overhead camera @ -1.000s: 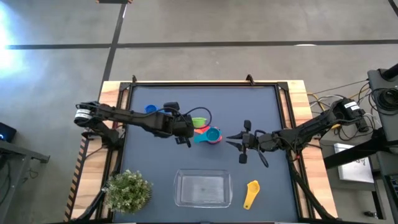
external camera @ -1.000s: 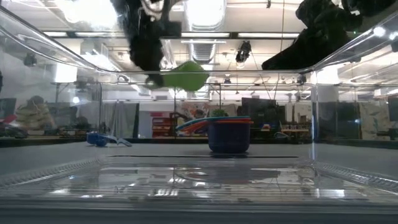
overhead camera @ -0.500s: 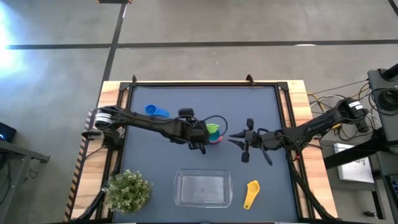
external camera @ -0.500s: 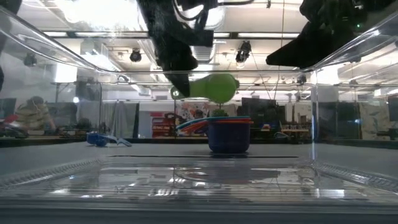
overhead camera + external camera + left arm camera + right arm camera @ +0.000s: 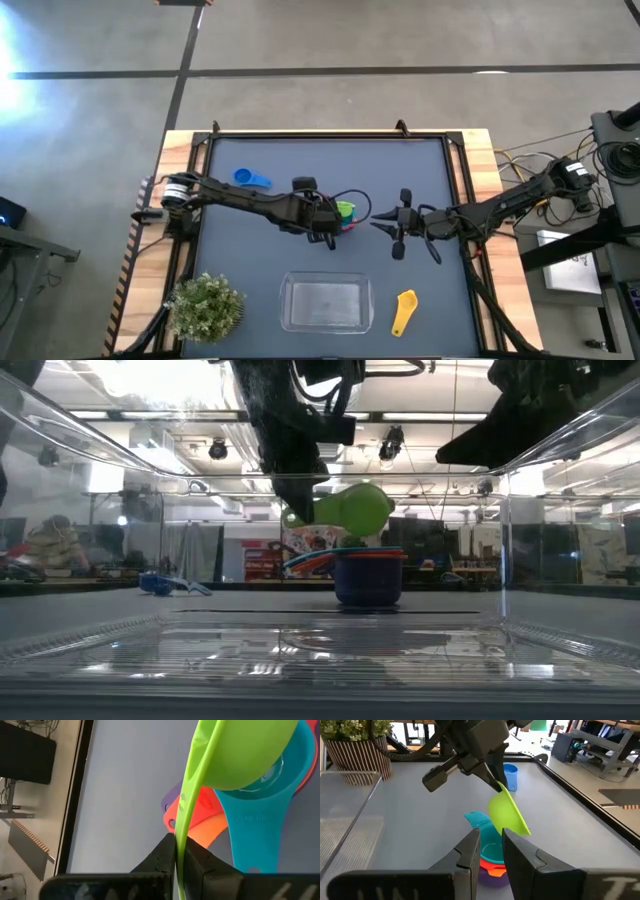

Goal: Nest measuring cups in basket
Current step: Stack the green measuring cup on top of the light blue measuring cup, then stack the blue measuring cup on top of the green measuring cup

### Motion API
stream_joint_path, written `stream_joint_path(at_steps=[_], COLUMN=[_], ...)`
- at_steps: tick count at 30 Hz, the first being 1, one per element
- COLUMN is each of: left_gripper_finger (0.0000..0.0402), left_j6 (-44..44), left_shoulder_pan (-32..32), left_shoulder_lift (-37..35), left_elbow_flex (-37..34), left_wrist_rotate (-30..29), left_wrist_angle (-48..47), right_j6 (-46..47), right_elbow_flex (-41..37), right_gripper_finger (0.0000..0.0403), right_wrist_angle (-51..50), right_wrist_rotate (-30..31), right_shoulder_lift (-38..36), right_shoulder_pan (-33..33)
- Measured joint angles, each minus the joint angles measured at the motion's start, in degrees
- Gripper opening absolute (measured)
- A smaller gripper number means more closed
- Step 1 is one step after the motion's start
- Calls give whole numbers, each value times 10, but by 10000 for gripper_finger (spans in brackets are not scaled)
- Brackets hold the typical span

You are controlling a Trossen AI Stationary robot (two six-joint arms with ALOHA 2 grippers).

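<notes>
My left gripper [image 5: 328, 226] is shut on a green measuring cup [image 5: 344, 209] and holds it just above a nested stack of purple, orange, red and teal cups [image 5: 265, 830] that stands on the mat at mid-table [image 5: 368, 575]. The green bowl [image 5: 507, 812] is tilted and hangs over the teal cup. My right gripper [image 5: 383, 224] hovers open to the right of the stack, fingers pointing at it and touching nothing. A blue cup [image 5: 248, 179] lies far left and a yellow cup [image 5: 403, 308] near right. The clear basket [image 5: 290, 285] stands at the near edge with no cup in it. My left gripper pinches the green cup's flat handle [image 5: 180, 837] between its two fingers, which slant down from the table's left side. The cup is lifted clear and tilted, its bowl [image 5: 355, 510] beyond the fingertips, right above the stack's teal cup.
A bushy green plant [image 5: 205, 307] in a striped pot stands at the near left corner beside the basket. A raised black rim [image 5: 325, 137] frames the mat. Bare mat lies between the stack and the basket and along the far side.
My left gripper has carried the green cup toward the table's right and slightly down, from beside the stack to over it, and the cup has tipped further. My right gripper has drawn back a little toward the right edge.
</notes>
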Motion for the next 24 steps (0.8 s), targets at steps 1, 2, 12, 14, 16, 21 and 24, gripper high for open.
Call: stream_joint_path(at_steps=[1, 2, 12, 14, 16, 21, 24], left_gripper_finger=[2, 4, 82, 101, 118, 151, 163], left_j6=[0, 0, 0, 0, 0, 0, 0], left_shoulder_pan=[0, 0, -4, -8, -13, -27, -34], left_shoulder_lift=[0, 0, 2, 1, 1, 2, 2], left_elbow_flex=[0, 0, 0, 0, 2, 21, 37], left_wrist_rotate=[-2, -5, -1, 9, 27, 72, 79], left_wrist_angle=[0, 0, 3, 3, 2, 0, -7], right_j6=[0, 0, 0, 0, 0, 0, 0], right_elbow_flex=[-1, -1, -1, -1, -1, -2, -3], right_gripper_finger=[68, 68, 68, 68, 68, 68, 68], right_wrist_angle=[0, 0, 1, 1, 1, 1, 1], right_wrist_rotate=[0, 0, 0, 0, 0, 0, 0], right_shoulder_lift=[0, 0, 0, 0, 0, 0, 0], right_shoulder_pan=[0, 0, 0, 0, 0, 0, 0])
